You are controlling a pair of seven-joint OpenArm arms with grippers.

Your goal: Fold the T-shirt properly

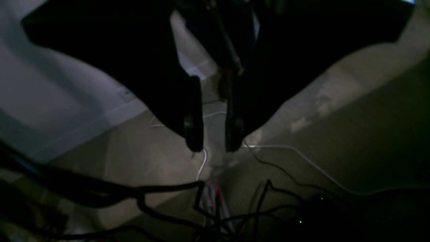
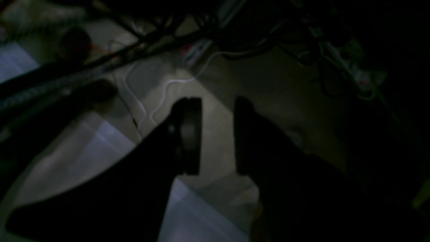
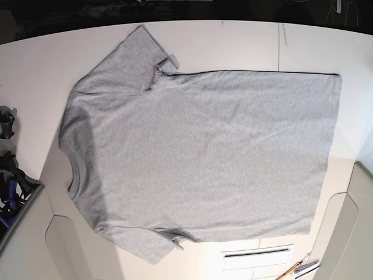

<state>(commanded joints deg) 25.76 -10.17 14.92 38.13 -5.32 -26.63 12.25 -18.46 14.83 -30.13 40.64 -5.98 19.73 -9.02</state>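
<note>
The grey short-sleeved T-shirt (image 3: pixel 210 151) is lying spread on the white table (image 3: pixel 29 76), its collar (image 3: pixel 74 172) facing the base view's left and its hem (image 3: pixel 326 169) the right, with 2 sleeves extending sideways. Being apparently light, soft cotton, it is likely offering little stiffness, so 2 grips, 1 at a sleeve edge and 1 at the hem corner on the same side, should suit a lengthwise fold. Beyond the garment, the left gripper (image 1: pixel 214 148) and right gripper (image 2: pixel 217 136) are both holding nothing, each keeping a narrow gap between its fingertips.
</note>
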